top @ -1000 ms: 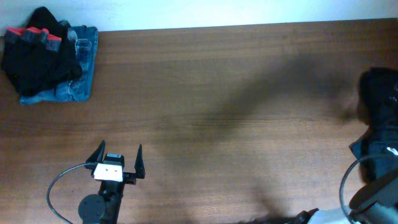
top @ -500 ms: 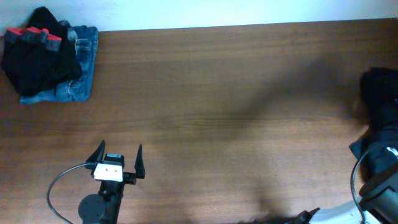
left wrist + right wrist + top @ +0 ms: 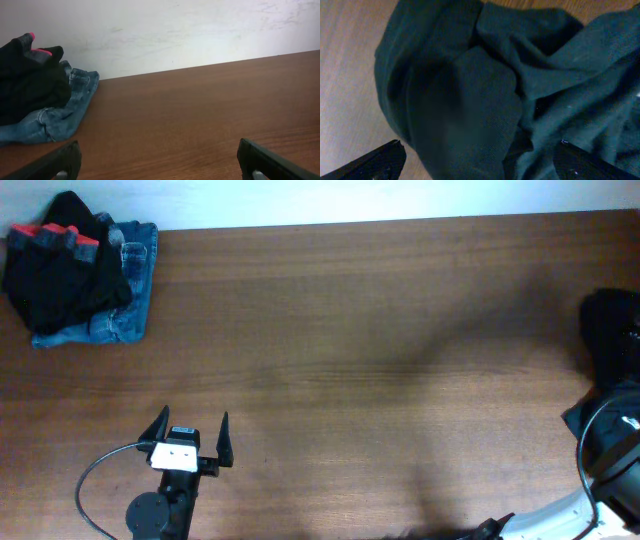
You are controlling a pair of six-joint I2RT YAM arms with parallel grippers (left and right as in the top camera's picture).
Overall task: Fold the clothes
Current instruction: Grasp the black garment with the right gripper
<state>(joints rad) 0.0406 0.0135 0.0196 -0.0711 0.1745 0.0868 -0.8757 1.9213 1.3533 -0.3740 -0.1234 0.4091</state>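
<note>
**Both grippers open; dark garment heaped at the table's right edge**

Nearest, at the front edge of the table (image 3: 350, 360), the left gripper (image 3: 192, 418) sits left of centre. Its two black fingers are spread wide apart with nothing between them. A grey cable (image 3: 95, 480) loops beside its arm. In the left wrist view, the left gripper (image 3: 159, 150) shows only as two dark fingertips at the bottom corners, with bare brown wood between them.

Also towards the front, at the table's right edge, the right arm reaches over a dark garment (image 3: 610, 330). The garment lies crumpled in a loose heap running from the middle of that edge towards the front. In the right wrist view, the right gripper (image 3: 479, 150) is just above the garment (image 3: 470, 90), its fingers set wide apart. Folds of limp cloth fill the space below and between them. The fingers are not clamped on the fabric, and I cannot tell whether they touch it.

Farthest away, in the table's back-left corner, a black garment with red trim (image 3: 65, 265) lies bunched on top of blue jeans (image 3: 130, 295). The left wrist view shows the same pair, the black garment with red trim (image 3: 30, 85) on the blue jeans (image 3: 60, 117). Behind them, beyond the back edge of the table, rises a white wall (image 3: 190, 30).
</note>
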